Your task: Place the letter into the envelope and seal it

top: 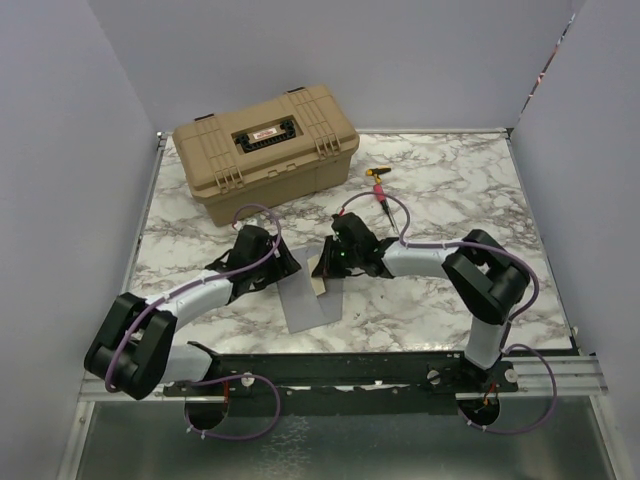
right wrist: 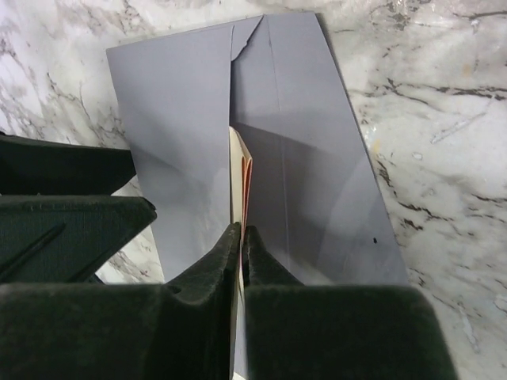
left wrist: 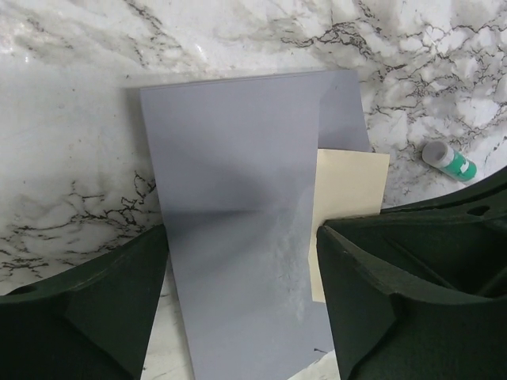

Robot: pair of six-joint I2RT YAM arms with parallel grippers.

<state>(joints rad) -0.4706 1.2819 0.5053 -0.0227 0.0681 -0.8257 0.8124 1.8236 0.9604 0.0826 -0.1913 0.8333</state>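
Observation:
The grey-lilac envelope point(top: 306, 302) lies flat on the marble between the two arms. The pale tan letter point(left wrist: 348, 190) sticks out from the envelope's point(left wrist: 238, 206) right side, partly tucked in it. My left gripper point(left wrist: 242, 305) is open, low over the envelope with a finger at each long side and nothing between them. My right gripper point(right wrist: 242, 233) is shut on the near edge of the letter point(right wrist: 240, 170), which shows edge-on between two layers of the envelope point(right wrist: 178, 134). In the top view the right gripper point(top: 335, 268) is at the letter point(top: 322, 278) and the left gripper point(top: 287, 262) is beside it.
A tan hard case point(top: 265, 150) stands at the back left. A small yellow-and-red tool point(top: 380, 180) lies behind the right arm. A small white and green cylinder point(left wrist: 448, 161) lies on the marble right of the letter. Grey walls close in both sides and the back.

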